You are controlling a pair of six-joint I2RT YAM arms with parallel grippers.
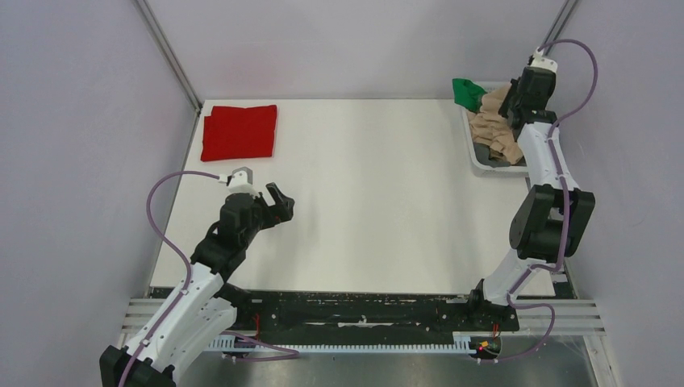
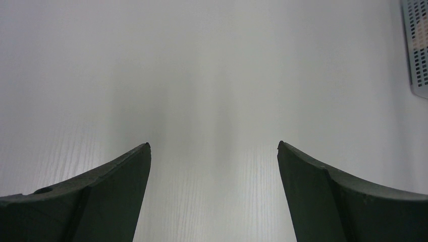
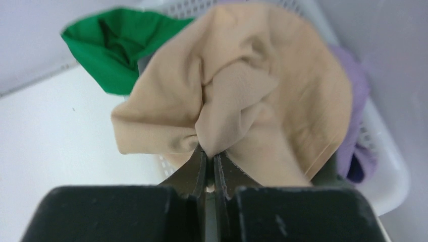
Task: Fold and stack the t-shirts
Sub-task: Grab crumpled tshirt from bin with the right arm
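Observation:
A red t-shirt (image 1: pixel 239 131), folded to a rectangle, lies at the table's far left corner. A beige t-shirt (image 1: pixel 492 126) hangs bunched over the white basket (image 1: pixel 494 165) at the far right. My right gripper (image 3: pixel 210 149) is shut on a fold of the beige t-shirt (image 3: pixel 237 101) and holds it above the basket (image 3: pixel 388 171); in the top view the gripper (image 1: pixel 516 109) sits over the basket. My left gripper (image 1: pixel 280 200) is open and empty over bare table at the near left, its fingers (image 2: pixel 116 201) wide apart.
A green cloth (image 1: pixel 468 91) lies at the basket's far end, also in the right wrist view (image 3: pixel 116 45). A purple cloth (image 3: pixel 356 126) lies in the basket under the beige shirt. Metal frame posts and grey walls ring the table (image 1: pixel 371 201).

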